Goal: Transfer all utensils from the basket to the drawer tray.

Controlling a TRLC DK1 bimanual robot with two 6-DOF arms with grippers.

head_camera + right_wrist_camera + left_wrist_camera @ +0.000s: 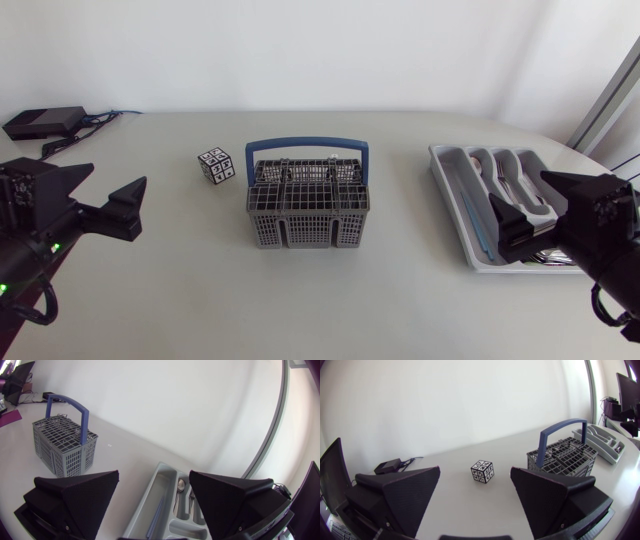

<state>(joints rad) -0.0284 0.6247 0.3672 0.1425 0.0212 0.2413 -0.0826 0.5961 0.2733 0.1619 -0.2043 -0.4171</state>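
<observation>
Head view: did the basket (307, 205), mid-table, look emptied?
— Seemingly; utensils (512, 180) lay in the drawer tray (455, 200).
Left wrist view?
— Left gripper (475, 468) gaped, holding nothing.
Right wrist view?
— Right gripper (154, 473) spread empty above the drawer tray.

left pincer (475, 469) spread wide | patterned cube (482, 471) ahead | basket (562, 456) beside cube | drawer tray (606, 443) past basket

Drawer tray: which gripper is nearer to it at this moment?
Right. The right gripper is over the drawer tray. The left gripper is across the table, on the far side of the basket from the tray.
</observation>
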